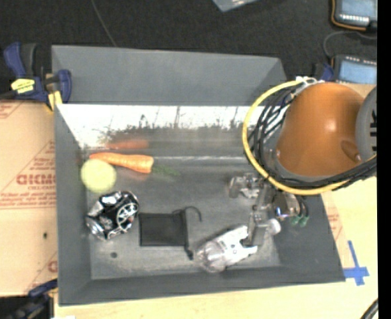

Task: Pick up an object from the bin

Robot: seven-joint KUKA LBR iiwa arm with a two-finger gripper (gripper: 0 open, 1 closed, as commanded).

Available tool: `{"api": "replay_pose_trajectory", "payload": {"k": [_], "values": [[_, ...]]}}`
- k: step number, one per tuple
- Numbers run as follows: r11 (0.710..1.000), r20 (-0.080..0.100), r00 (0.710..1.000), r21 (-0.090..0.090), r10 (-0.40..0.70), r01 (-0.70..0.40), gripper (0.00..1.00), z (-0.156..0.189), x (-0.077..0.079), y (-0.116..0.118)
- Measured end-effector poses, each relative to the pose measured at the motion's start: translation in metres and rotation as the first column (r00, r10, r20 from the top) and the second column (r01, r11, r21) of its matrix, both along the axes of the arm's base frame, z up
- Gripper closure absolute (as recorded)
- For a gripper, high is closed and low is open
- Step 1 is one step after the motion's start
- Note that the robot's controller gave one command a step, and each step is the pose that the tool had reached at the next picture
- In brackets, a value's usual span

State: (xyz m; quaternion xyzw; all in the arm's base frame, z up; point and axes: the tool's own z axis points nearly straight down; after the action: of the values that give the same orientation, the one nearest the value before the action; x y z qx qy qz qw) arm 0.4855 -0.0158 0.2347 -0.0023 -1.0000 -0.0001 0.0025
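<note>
Bin (205, 188): carrot (125, 161), ball (99, 175), toy (113, 214), black pouch (160, 230).

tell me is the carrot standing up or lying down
Lying down. The orange carrot stretches lengthwise across the bin floor near the back wall, leafy end toward the view's right, beside the yellow-green ball.

Arm enters from 3 o'clock. Wrist carries a glossy orange dome cover (318, 128) w/ a black-and-yellow cable loop (251, 121) round its 9 o'clock edge. The silver metal two-finger gripper (256, 226) hangs at approx 7 o'clock of the dome, reaching down, slightly tilted twd 6 o'clock.
</note>
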Motion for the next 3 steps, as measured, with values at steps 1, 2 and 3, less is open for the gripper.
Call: {"api": "replay_pose_trajectory", "payload": {"k": [1,2,3], "values": [[1.0,0.008,1.0,0.0,0.0,0.0,0.0,0.004,0.002,0.0],[0.995,0.01,0.995,-0.001,0.098,-0.098,0.0,-0.05,-0.003,0.001],[0.96,0.007,0.96,-0.001,0.28,-0.28,0.0,-0.074,-0.011,0.002]]}}
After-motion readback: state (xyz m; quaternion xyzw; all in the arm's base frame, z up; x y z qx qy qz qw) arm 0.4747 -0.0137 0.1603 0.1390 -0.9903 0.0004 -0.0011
